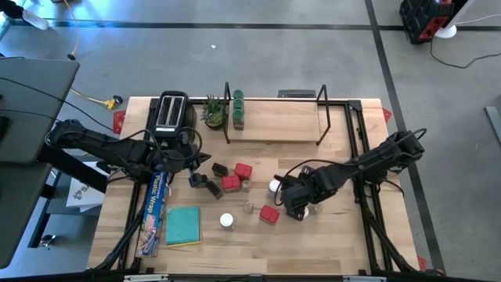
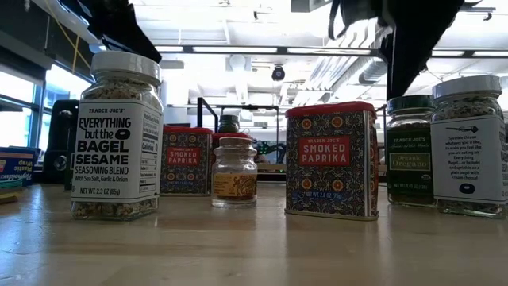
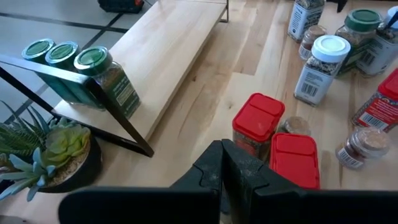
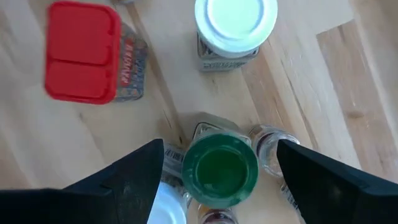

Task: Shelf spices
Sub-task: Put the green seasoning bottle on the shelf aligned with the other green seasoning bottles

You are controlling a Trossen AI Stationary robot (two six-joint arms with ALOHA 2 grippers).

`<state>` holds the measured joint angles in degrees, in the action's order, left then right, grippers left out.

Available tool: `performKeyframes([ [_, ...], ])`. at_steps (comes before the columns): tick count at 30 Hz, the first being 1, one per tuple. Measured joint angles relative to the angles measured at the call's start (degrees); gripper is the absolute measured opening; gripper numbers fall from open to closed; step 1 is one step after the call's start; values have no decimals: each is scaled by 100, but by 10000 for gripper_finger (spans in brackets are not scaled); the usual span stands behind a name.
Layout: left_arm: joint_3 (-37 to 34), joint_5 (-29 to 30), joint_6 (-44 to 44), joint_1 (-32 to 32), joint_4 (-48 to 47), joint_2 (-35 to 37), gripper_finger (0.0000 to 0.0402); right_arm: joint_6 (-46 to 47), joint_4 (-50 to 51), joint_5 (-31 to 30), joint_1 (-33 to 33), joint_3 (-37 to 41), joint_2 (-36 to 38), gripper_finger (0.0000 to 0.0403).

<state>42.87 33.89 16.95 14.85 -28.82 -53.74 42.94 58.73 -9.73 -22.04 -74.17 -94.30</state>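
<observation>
Green jar (image 4: pixel 219 169) sitting right under your right gripper (image 4: pixel 219 180), fingers apart. Left gripper (image 3: pixel 221 163) closed, empty. Three jars (image 1: pixel 237 106) standing shelved; most spices still waiting on table (image 1: pixel 313 235).

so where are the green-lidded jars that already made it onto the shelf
In the high view, the three green-lidded jars stand in a row at the left end of the shelf, beside the potted plant and near the toaster.

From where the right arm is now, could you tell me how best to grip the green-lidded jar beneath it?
Grip the green-lidded jar from straight above, at its round lid: it stands upright, centred between the right end effector's open fingers. A clear jar crowds it, so descend carefully.
</observation>
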Motion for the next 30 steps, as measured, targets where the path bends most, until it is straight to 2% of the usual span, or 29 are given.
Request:
performKeyframes([
  [17, 0, 24, -2, 0, -2, -4, 3, 325, 242, 223, 81, 2, -271, 302],
  [22, 1, 22, -1, 0, -4, -4, 3, 312, 242, 268, 154, 2, -366, 270],
  [28, 2, 22, -1, 0, -4, -4, 3, 139, 296, 365, 286, 2, -364, 193],
  [30, 2, 22, 0, 0, -4, -4, 3, -130, 295, 371, 328, 1, -363, 192],
])
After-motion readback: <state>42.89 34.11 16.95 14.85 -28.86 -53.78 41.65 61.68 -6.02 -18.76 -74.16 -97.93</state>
